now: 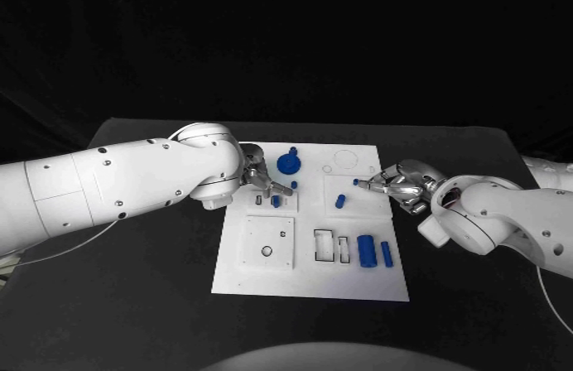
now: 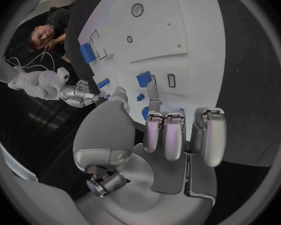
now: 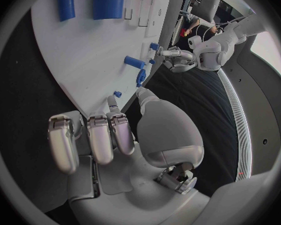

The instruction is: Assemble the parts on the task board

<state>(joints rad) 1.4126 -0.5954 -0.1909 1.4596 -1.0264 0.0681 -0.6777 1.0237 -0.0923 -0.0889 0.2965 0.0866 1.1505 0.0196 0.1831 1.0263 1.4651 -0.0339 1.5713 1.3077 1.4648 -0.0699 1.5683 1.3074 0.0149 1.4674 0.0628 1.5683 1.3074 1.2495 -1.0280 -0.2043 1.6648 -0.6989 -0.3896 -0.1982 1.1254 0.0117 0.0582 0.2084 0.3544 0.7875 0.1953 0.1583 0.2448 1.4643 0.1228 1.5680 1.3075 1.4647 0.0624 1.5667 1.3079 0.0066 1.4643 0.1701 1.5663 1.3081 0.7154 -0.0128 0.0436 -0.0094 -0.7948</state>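
- The task board [image 1: 257,284] lies in the middle of the black bench [image 1: 143,305]; both hands hover over its far half, the half at 12 o'clock.
- The left hand [image 1: 265,182] stands at 9 o'clock of the board's far half, near a small blue piece [image 1: 277,200]; its fingers are curled in; I cannot tell whether it holds a part.
- The right hand [image 1: 400,185] stands at 3 o'clock of the far half; a small blue part [image 1: 356,181] shows at its fingertips, but whether it is pinched or only touched I cannot tell.
- A blue knob-like part [image 1: 288,163] stands at 12 o'clock; a short blue peg [image 1: 340,200] stands near the centre; two blue bars [image 1: 368,252] lie at 5 o'clock beside the open slots [image 1: 325,245].
- Risk, as I judge it: the small part may slip from the fingertips if the pinch is weak; it can roll off the board onto the bench.
- A tilted part may jam in its hole; hard pressing could shift the board.
- The two hands work near each other; a wide move may knock the standing peg.
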